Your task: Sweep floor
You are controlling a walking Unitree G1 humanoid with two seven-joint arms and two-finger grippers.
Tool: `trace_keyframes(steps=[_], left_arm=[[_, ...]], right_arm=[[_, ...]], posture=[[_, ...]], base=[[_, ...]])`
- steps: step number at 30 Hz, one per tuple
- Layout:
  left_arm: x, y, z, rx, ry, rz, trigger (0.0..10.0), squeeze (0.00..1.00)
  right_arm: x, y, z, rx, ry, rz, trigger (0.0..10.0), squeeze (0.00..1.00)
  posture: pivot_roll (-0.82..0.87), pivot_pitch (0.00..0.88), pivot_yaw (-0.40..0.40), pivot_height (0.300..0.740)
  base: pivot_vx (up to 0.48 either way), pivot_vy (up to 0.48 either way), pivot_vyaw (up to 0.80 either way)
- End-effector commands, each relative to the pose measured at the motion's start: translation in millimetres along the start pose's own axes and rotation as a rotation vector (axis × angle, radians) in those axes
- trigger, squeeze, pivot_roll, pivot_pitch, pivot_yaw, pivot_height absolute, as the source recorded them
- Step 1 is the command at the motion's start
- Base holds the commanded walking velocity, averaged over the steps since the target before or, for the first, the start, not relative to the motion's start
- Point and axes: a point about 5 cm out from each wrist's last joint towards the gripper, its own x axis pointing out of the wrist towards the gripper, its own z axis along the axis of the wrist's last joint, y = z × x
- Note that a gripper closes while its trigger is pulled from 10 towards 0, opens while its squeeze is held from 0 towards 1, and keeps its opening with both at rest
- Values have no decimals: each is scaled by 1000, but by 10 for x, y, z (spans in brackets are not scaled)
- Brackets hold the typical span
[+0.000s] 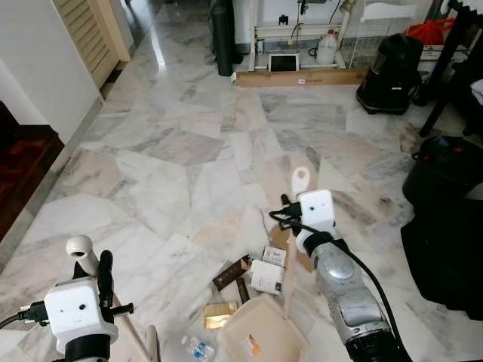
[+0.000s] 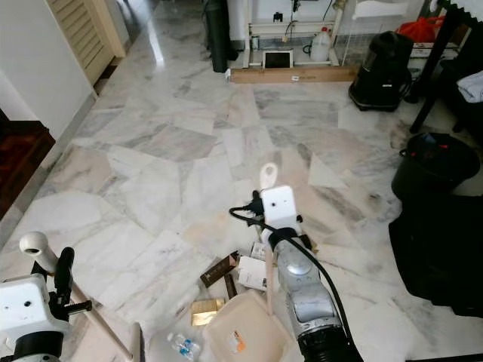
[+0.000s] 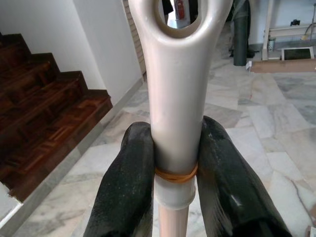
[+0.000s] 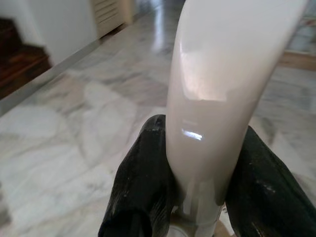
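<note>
- One marble floor of pale veined slabs spreads across the room, with dark wooden stairs rising off to the robot's left.
- Two black bins stand on its right: one black vacuum-like canister far back, one black bucket nearer, beside a dark bag at the edge.
- One long cardboard box lies along the far wall under a white rack, with one white jug above it.
- One beige dustpan sits on the floor right before the robot, its upright handle rising to the right gripper.
- The right gripper is pinched on that handle just under its looped top; the silver forearm reaches forward and up from low right.
- The left gripper is pressed around the broom handle at a rubber band below its eyelet; the arm sits low left, the stick slanting down toward the litter.
- About six pieces of litter lie against the dustpan's mouth: two white cartons, two brown packets, one gold packet, and one small plastic bottle.
</note>
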Motion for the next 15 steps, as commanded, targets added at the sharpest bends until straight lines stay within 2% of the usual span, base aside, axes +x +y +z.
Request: trace_keyframes(steps=[1, 2, 8, 10, 15], left_arm=[[8, 43, 24, 30, -14, 4, 10000, 0], [10, 40, 21, 29, -13, 2, 10000, 0], [16, 39, 18, 25, -14, -1, 10000, 0], [18, 37, 16, 22, -14, -4, 10000, 0], [22, 32, 16, 19, -15, -9, 10000, 0]], right_arm=[[15, -4, 64, -27, -1, 35, 10000, 0], [16, -11, 48, -55, 18, 61, 10000, 0], [10, -49, 27, -77, 39, 114, 10000, 0], [4, -37, 49, -83, 41, 164, 10000, 0], [-8, -23, 59, -94, 43, 192, 10000, 0]], posture=[[-46, 136, 76, 740], [-46, 135, 76, 740], [-45, 136, 75, 740], [-48, 137, 75, 740], [-49, 135, 75, 740]], base=[[0, 0, 0], [0, 0, 0], [0, 0, 0], [0, 0, 0], [0, 0, 0]])
